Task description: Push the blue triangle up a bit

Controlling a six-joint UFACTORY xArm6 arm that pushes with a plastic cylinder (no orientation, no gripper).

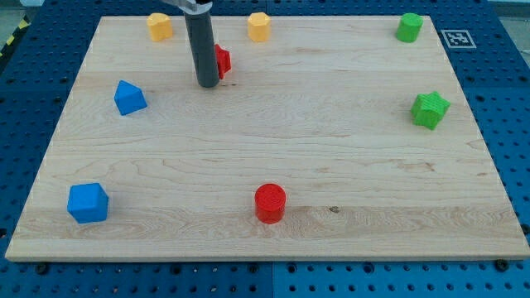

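While the dark rod stands over the upper-left part of the pale wooden board point(273, 149), my tip point(207, 85) rests just beside a small red block point(222, 60), whose shape is half hidden behind the rod; no gripper is fitted, so there is nothing to spread or close. The small blue triangle-shaped plastic block point(129, 98) lies to the view's left of my tip, near the board's left edge, apart from it and from every other block; a blue cube point(88, 203) sits well below it. Judged light, rigid and free-sliding on smooth wood; likely to twist if struck off-centre; contact is best made at the middle of its lower face, pushing toward the view's top.
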